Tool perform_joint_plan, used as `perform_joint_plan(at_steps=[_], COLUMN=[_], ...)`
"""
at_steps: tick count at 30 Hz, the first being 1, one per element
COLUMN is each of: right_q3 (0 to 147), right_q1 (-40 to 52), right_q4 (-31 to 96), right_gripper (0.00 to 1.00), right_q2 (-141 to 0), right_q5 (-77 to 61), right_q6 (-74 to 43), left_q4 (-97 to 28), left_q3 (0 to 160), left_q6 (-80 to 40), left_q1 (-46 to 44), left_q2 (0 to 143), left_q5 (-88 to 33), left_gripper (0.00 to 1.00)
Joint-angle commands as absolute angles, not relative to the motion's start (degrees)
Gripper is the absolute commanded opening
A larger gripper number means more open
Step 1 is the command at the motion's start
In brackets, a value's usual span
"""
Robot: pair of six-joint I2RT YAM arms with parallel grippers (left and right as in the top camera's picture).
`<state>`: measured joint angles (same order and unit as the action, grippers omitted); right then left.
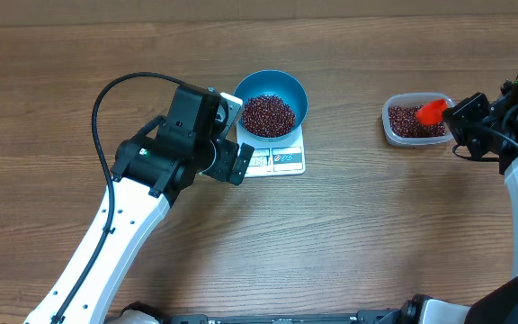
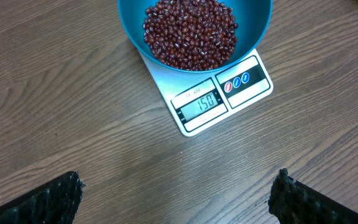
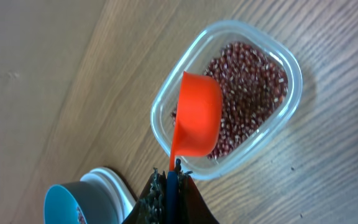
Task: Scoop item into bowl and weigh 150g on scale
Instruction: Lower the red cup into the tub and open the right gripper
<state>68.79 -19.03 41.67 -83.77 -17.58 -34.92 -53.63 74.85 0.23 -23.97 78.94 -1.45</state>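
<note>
My left arm reaches in from the lower left, its wrist bent so the left fingers (image 1: 239,135) face the scale (image 1: 281,160) from the near-left side. They are spread to their widest and hold nothing. On the left wrist camera only the two dark tips show, at the bottom corners of the frame, with bare bench (image 1: 376,234) between them.

The blue bowl (image 1: 297,90) sits on the back half of the scale and overhangs its far edge. The heap of red-brown beans (image 1: 267,114) fills it partway. Close up, the beans (image 2: 190,34) lie well below the bowl's wall (image 2: 132,31), and the scale's display (image 2: 199,102) reads 150.

My right arm comes in from the right edge. The right fingers (image 1: 452,117) are clamped tight on the thin handle of the orange scoop (image 1: 433,111). The scoop's cup (image 3: 197,115) hangs over the right part of the clear plastic tub (image 3: 241,26), above a second lot of beans (image 3: 247,81). I cannot tell whether the cup touches them.

Open bench separates the scale from the tub, and there is plenty more along the front.

The left wrist hides the scale's left edge from above. The right fingers (image 3: 169,186) are cut off at the bottom of their own view, and I cannot tell whether the cup holds anything.
</note>
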Motion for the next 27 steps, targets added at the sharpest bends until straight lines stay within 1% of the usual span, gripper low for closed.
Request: perform_joint_plan(at_steps=[1, 12, 20, 21, 22, 23, 27], right_q3=[68.3, 68.3, 68.3, 68.3, 68.3, 68.3, 68.3], right_q1=[-19.0, -19.0, -19.0, -19.0, -19.0, -19.0, -19.0], right_q4=[40.7, 39.9, 39.2, 39.3, 39.3, 39.3, 39.9], right_gripper=[0.04, 0.04, 0.04, 0.14, 0.26, 0.35, 0.59], right_q2=[-84.8, -89.5, -90.1, -90.1, -90.1, -90.1, -90.1], right_q5=[-16.3, -16.1, -17.2, -17.3, -17.8, -18.5, -22.7], right_q6=[-35.6, -36.0, -36.1, -36.2, -36.2, -36.2, -36.2], left_q4=[-53.5, -53.5, -53.5, -53.5, -53.5, -53.5, -53.5], left_q3=[75.6, 75.6, 75.6, 75.6, 75.6, 75.6, 75.6], left_q6=[1.3, 1.3, 1.3, 1.3, 1.3, 1.3, 1.3], left_q1=[-24.0, -24.0, -24.0, -24.0, -24.0, -24.0, -24.0], left_q2=[79.4, 79.4, 79.4, 79.4, 79.4, 79.4, 79.4], left_q5=[-1.3, -1.3, -1.3, -1.3, -1.3, -1.3, -1.3], left_gripper=[1.00, 1.00, 0.99, 0.99, 1.00, 0.99, 0.99])
